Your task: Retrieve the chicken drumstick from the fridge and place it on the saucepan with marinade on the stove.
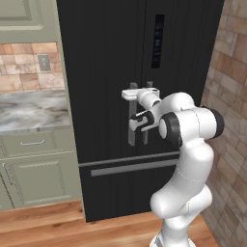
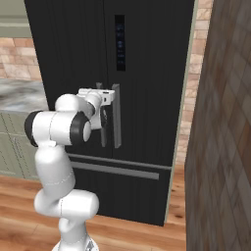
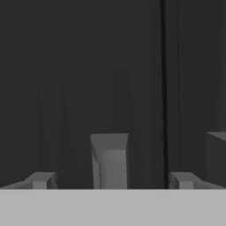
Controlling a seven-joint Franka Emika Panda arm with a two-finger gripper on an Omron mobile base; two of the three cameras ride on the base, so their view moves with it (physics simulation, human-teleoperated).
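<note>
Fridge: you have the fridge [image 1: 116, 96] straight ahead, tall and black, both doors shut, with the drawer front below them shut as well.
Handles: two grey vertical handles sit side by side at the seam between the doors; your left door handle [image 3: 109, 161] shows end-on from the hand camera, the right door handle [image 3: 216, 156] at the edge of that view.
Gripper: your gripper [image 3: 110, 180] is up at the top ends of the handles, pointing at the door face.
Fingers: the fingers [image 3: 42, 180] stand wide apart with the left door handle between them; they clamp on nothing.
Contact: from the base cameras the hand looks pressed close to the handle tops, but you cannot tell whether it touches them.
Arm: your elbow is folded in front of the doors at handle height.
Surroundings: a marble tabletop [image 1: 31, 108] over pale green cabinets lies left of the fridge, a brick wall [image 2: 220, 147] close on its right.
</note>
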